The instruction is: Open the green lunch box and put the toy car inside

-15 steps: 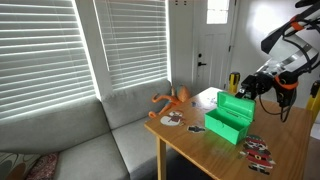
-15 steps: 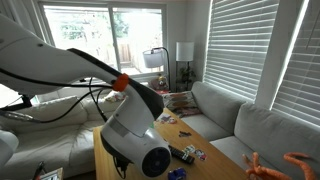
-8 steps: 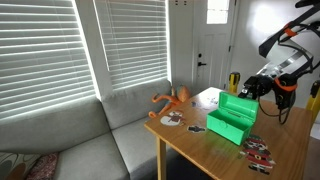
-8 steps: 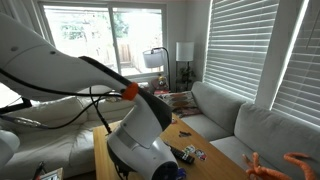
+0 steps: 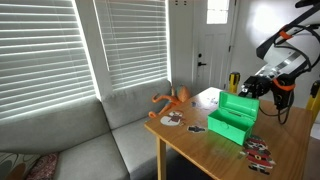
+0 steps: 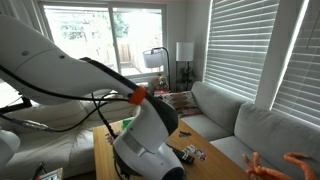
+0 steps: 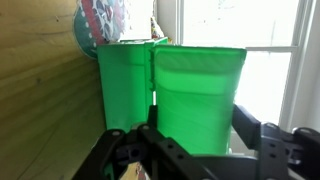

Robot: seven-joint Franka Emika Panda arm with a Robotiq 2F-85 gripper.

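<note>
Green lunch box (image 5: pixel 228 124) sits mid-way along the wooden table (image 5: pixel 195 152), its lid (image 5: pixel 240 104) standing upright at the back edge, so I judge the opening is nearly done. My gripper (image 5: pixel 251 88) hangs just behind the top of that lid, close to it or touching; I cannot tell which. In the wrist view green plastic fills the frame and dark finger links run along the bottom, and the jaws are apart. To do this step well I would nudge the lid gently past upright so it cannot drop shut. I would keep the push slow so the light box does not slide on the wood, then lift clear before going for the toy car. One outside camera sees into the open box, and it seems empty. Mostly flat picture cut-outs (image 5: pixel 258 151) lie beside the box and an orange toy (image 5: pixel 172 98) beyond it; which is the car is too small to tell
</note>
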